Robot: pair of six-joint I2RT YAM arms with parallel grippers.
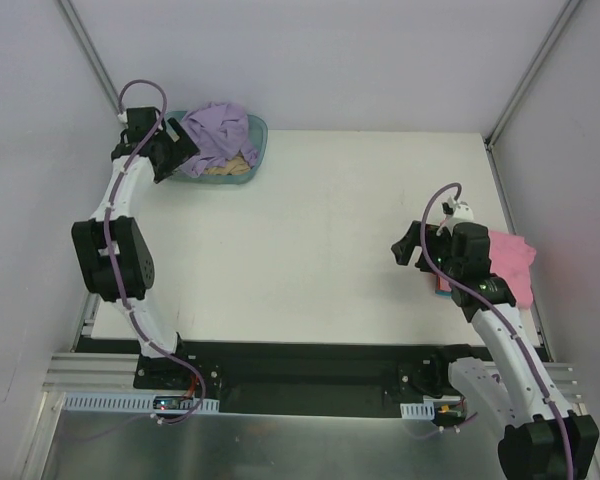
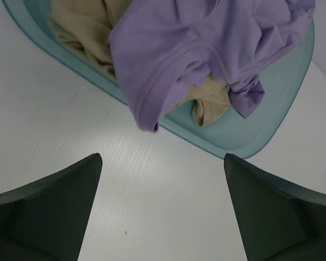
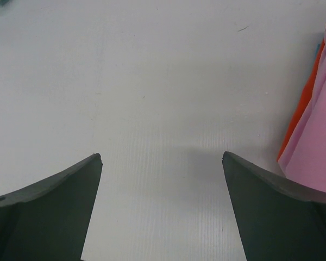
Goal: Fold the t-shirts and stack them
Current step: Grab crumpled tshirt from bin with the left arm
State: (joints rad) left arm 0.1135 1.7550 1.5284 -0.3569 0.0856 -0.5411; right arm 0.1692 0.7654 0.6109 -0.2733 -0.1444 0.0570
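A lavender t-shirt (image 1: 220,132) lies crumpled on top of a tan t-shirt (image 1: 230,168) in the teal tub (image 1: 259,135) at the back left. In the left wrist view the lavender shirt (image 2: 206,49) hangs over the tub rim (image 2: 244,144), with the tan shirt (image 2: 209,103) under it. My left gripper (image 1: 180,150) is open and empty just left of the tub, and shows over bare table in its wrist view (image 2: 163,163). A pink t-shirt (image 1: 512,262) lies folded at the right edge, also in the right wrist view (image 3: 318,147). My right gripper (image 1: 410,250) is open and empty, left of it (image 3: 162,160).
An orange and blue object (image 1: 443,288) lies under the pink shirt, its orange edge showing in the right wrist view (image 3: 304,106). The white table (image 1: 320,240) ends at grey walls behind and at the sides. A metal rail (image 1: 280,385) runs along the near edge.
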